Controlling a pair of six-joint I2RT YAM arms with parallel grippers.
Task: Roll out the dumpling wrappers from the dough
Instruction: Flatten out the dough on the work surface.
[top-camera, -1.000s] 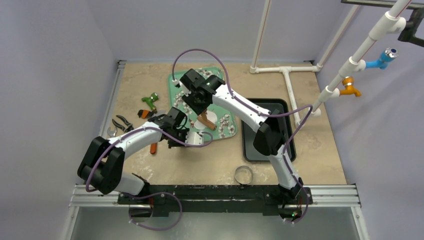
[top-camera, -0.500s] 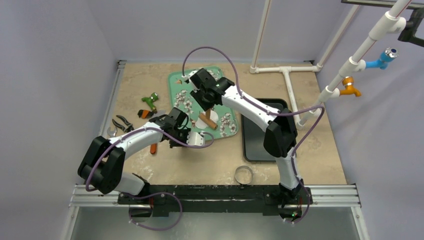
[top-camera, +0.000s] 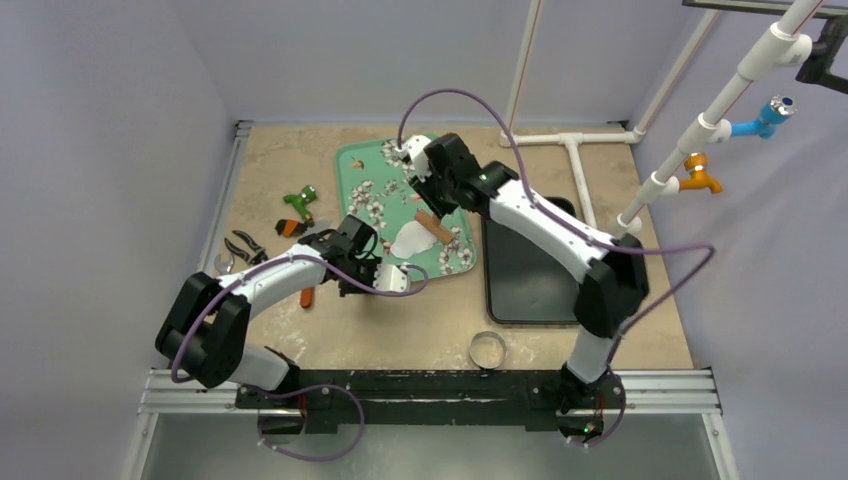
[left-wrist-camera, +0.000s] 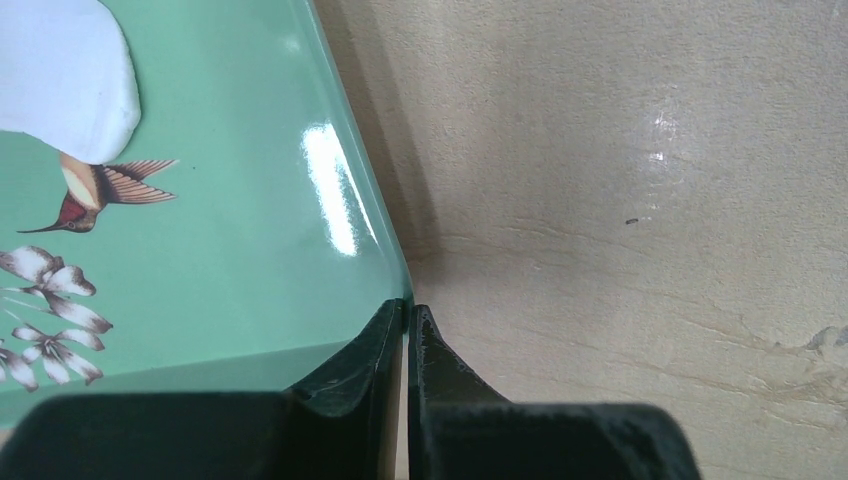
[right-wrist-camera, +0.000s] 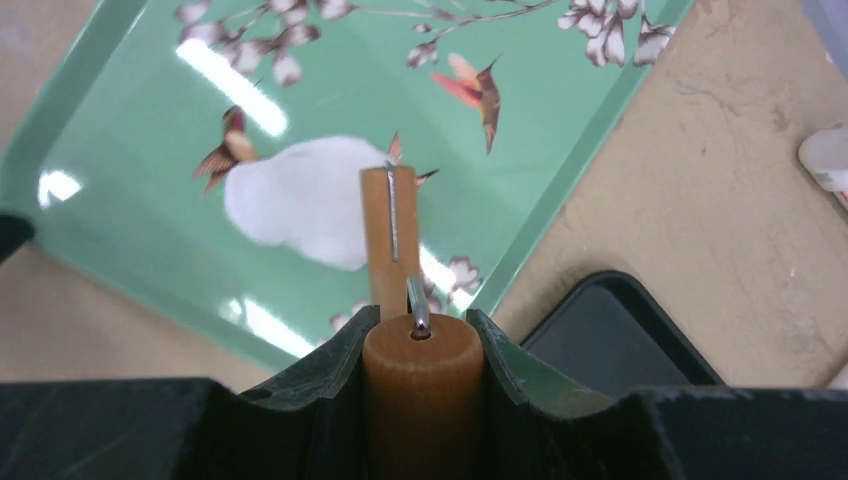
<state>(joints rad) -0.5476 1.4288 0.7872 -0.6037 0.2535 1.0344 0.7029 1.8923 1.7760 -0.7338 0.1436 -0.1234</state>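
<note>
Right wrist view: rolling pin (right-wrist-camera: 390, 225) clamped in right gripper (right-wrist-camera: 420, 335), far end over flattened dough (right-wrist-camera: 300, 200) on green tray (right-wrist-camera: 120, 230). Left gripper (left-wrist-camera: 408, 315) pinched shut on tray's near rim. Risk: dough torn or stuck to pin if pressed tilted; tray slid if rim grip lost.
</note>
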